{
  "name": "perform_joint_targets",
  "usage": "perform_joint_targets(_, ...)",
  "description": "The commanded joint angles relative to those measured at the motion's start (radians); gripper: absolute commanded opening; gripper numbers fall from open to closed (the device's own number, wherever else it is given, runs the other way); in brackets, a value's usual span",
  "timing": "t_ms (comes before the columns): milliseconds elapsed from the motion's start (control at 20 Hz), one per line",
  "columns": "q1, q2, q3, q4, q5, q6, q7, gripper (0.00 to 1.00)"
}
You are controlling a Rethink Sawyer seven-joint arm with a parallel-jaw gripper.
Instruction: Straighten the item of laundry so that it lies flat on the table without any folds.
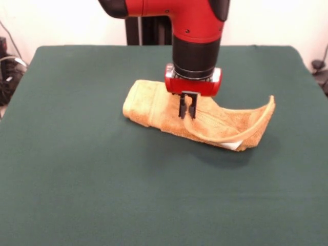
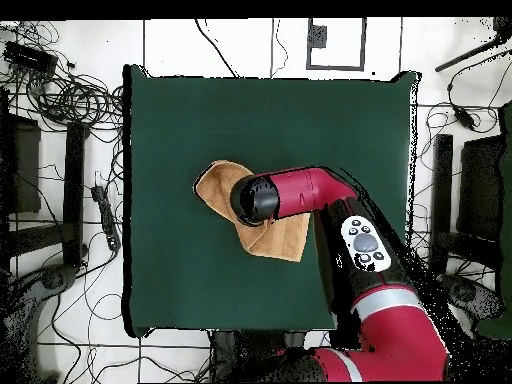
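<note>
The orange-tan towel [image 1: 154, 105] lies folded over near the middle of the green table [image 1: 77, 164]. My gripper [image 1: 187, 110] points straight down over the towel's middle, its fingers close together and pinching an edge of the cloth. From the grip a paler hem curves away, raised off the table, to a lifted corner [image 1: 270, 105] at the right. A small white tag [image 1: 230, 145] shows under that raised edge. In the overhead view the towel [image 2: 214, 186] shows on both sides of the arm's wrist [image 2: 256, 200], which hides the gripper.
The arm's pedestal [image 1: 148, 31] stands at the table's far side. Cables and dark equipment [image 2: 60, 100] lie on the floor around the table [image 2: 180, 110]. Dark gear [image 1: 7, 72] sits past the table's left edge.
</note>
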Motion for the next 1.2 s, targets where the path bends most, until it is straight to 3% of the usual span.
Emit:
perform_joint_targets(50,0.041,0.051,0.128,-0.058,-0.038,0.181,-0.307,0.0)
perform_joint_targets(500,0.043,0.083,0.179,-0.167,-0.066,0.283,-0.419,0.0)
perform_joint_targets(1200,0.044,0.107,0.193,-0.209,-0.102,0.26,-0.416,0.0)
